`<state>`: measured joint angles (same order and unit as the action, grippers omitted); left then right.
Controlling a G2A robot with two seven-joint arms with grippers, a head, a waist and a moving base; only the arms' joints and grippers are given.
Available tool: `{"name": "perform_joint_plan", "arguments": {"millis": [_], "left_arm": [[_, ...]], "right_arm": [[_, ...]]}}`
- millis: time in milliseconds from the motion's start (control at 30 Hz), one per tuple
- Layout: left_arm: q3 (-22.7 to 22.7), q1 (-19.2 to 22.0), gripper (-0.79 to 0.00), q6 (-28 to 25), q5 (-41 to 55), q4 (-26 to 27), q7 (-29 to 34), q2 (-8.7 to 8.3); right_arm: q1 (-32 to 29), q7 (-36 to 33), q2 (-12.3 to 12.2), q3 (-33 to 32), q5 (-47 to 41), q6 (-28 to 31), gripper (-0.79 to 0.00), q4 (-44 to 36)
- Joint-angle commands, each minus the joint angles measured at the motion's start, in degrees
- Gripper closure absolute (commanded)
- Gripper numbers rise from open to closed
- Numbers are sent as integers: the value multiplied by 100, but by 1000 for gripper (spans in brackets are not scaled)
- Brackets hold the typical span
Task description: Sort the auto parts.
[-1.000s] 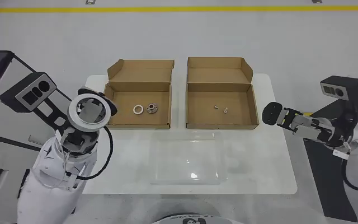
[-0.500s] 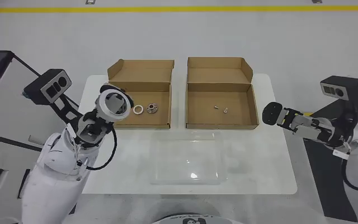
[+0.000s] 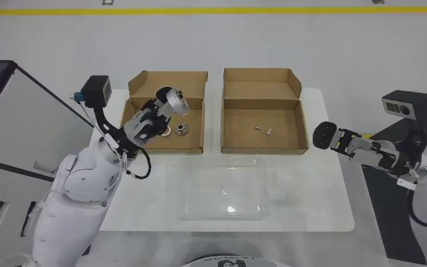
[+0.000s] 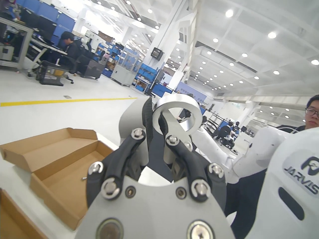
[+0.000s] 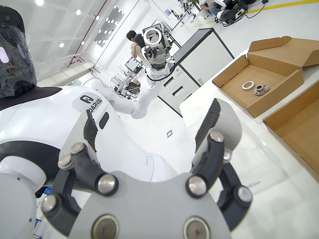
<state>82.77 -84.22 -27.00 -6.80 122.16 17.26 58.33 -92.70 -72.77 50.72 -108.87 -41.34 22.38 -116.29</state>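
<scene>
Ring: my left gripper (image 3: 175, 101) is clenched on a silver metal ring (image 4: 179, 99), pinching its wall with one finger inside the hole and one outside.
Ring's place: I see it raised above the back part of the left cardboard box (image 3: 193, 139), off the floor of the box.
Right gripper: I've got the right gripper (image 5: 152, 111) released, fingers spread wide with nothing between them, out at the table's right edge.
Left box: a flat washer (image 3: 164, 131) and a flanged hub (image 3: 181, 129) lie side by side on its floor, close but apart.
Right box: the right cardboard box (image 3: 280, 137) has two small screws (image 3: 263, 129) near its middle.
Markings: both boxes look like plain brown card from up here, lids folded back.
Surface: white table (image 3: 313, 200), with a clear plastic tray (image 3: 227, 190) in front of the boxes.
Room: pale floor with a yellow line (image 3: 213, 10); the left wrist view shows a big bright hall with ceiling spots and blue racks.
</scene>
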Motion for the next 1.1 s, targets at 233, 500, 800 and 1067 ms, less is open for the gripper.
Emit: {"name": "perform_joint_plan", "arguments": {"millis": [233, 500, 800, 1067], "left_arm": [[-110, 544, 0, 1090, -708, -316, 353, 26], [-476, 1076, 0, 2059, -1626, -618, 1011, 47], [-976, 1545, 0, 2849, -2649, -1010, 1847, 74], [-1243, 1767, 0, 3148, -3705, -1296, 2429, 72]], "right_arm": [[0, 1, 0, 0, 0, 0, -785, 0], [0, 1, 0, 0, 0, 0, -785, 0], [0, 1, 0, 0, 0, 0, -785, 0], [0, 1, 0, 0, 0, 0, -785, 0]]}}
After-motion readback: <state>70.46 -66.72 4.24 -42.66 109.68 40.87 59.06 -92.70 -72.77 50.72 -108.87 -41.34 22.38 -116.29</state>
